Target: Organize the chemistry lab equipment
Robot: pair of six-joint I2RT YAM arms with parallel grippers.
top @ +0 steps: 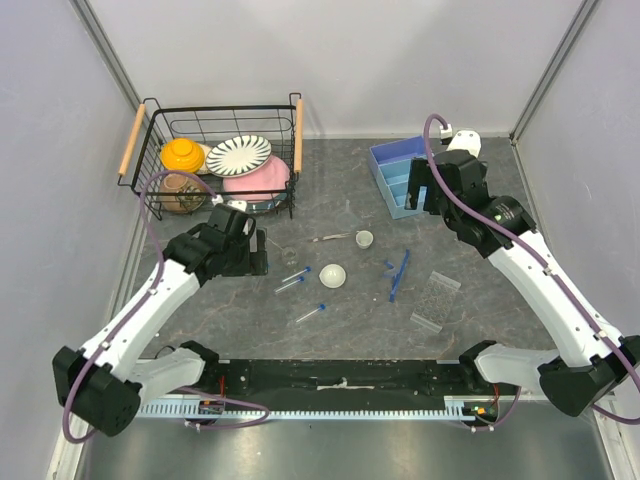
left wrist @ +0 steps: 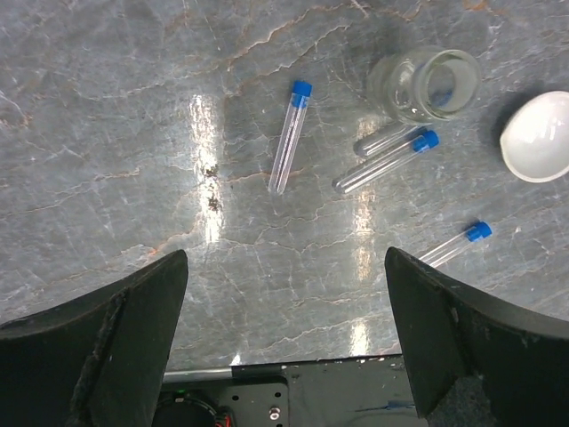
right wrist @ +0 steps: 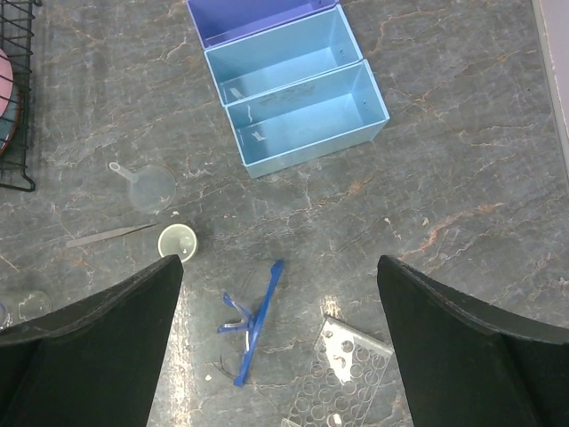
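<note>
Four clear blue-capped tubes (top: 293, 280) lie on the grey table left of the white dome dish (top: 332, 276). In the left wrist view the tubes (left wrist: 289, 138) lie apart, near a small clear beaker (left wrist: 425, 84) and the dish (left wrist: 538, 138). My left gripper (left wrist: 286, 258) is open and empty above them. The tiny cup (right wrist: 177, 241), metal spatula (right wrist: 111, 235), blue stick tools (right wrist: 256, 320) and clear tube rack (right wrist: 342, 382) lie below my right gripper (right wrist: 280, 267), which is open and empty. In the top view the left gripper (top: 245, 250) hovers by the basket and the right gripper (top: 430, 195) by the blue bins.
A black wire basket (top: 220, 160) with striped, pink and orange crockery stands at the back left. Blue open bins (right wrist: 293, 84) stand at the back right. A clear scoop (right wrist: 149, 187) lies by the spatula. Walls close in the table on three sides.
</note>
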